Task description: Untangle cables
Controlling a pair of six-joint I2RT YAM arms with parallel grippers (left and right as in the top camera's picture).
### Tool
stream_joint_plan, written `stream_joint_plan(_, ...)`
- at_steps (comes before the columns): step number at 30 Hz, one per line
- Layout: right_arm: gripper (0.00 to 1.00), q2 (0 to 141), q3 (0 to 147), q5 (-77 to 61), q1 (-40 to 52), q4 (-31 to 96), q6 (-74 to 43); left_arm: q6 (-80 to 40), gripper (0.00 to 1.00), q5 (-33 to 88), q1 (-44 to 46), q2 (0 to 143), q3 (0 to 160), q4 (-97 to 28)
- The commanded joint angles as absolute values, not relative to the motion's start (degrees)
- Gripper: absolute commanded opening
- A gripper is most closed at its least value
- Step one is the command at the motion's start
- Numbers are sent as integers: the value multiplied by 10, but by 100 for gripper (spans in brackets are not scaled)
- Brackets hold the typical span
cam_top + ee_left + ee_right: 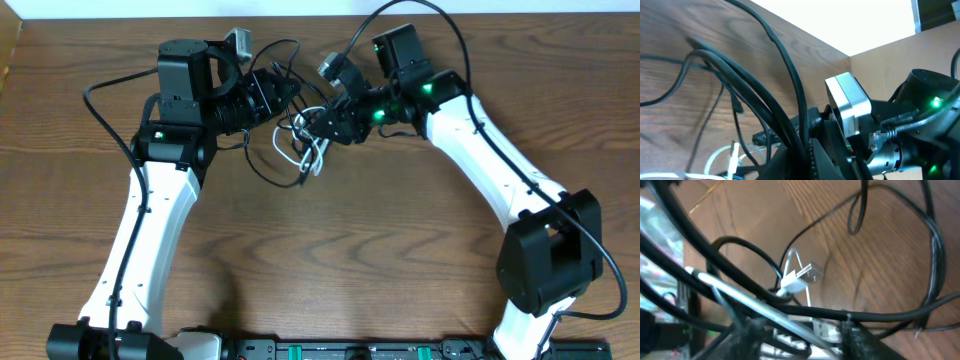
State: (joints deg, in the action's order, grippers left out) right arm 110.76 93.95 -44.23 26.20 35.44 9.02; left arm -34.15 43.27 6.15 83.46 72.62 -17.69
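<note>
No text, label, brand, number or sign can be read in any of the three views.

My left arm (150, 230), white-shelled with black joints, comes in from the lower left of the tangle of thin black and white cables (305, 150). Its black wrist is bent sideways toward that tangle. My left gripper (272, 98) is closed just to the tangle's upper left; I cannot tell whether it pinches a strand. My right arm (490, 165), also white and black, stretches in from the tangle's lower right, green lights glowing at its wrist. My right gripper (328, 125) sits at the tangle's upper right edge, its dark fingers (867, 340) standing apart.
</note>
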Motion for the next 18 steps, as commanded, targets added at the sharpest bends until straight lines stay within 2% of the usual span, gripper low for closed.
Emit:
stream_joint_plan(1, 29, 1109, 941, -388, 273, 349, 57, -348, 7, 441, 62, 832, 740, -172)
stream_joint_plan(3, 8, 1109, 941, -302, 273, 353, -7, -347, 7, 438, 62, 832, 740, -172)
stream_joint_plan(4, 1, 1109, 942, -275, 271, 356, -23, -345, 7, 435, 62, 832, 740, -173)
stream_joint_plan(11, 1, 1102, 942, -116, 234, 412, -138, -331, 7, 300, 62, 832, 740, -206)
stream_joint_plan(18, 1, 1075, 942, -113, 204, 444, -117, -331, 7, 135, 62, 833, 740, -258)
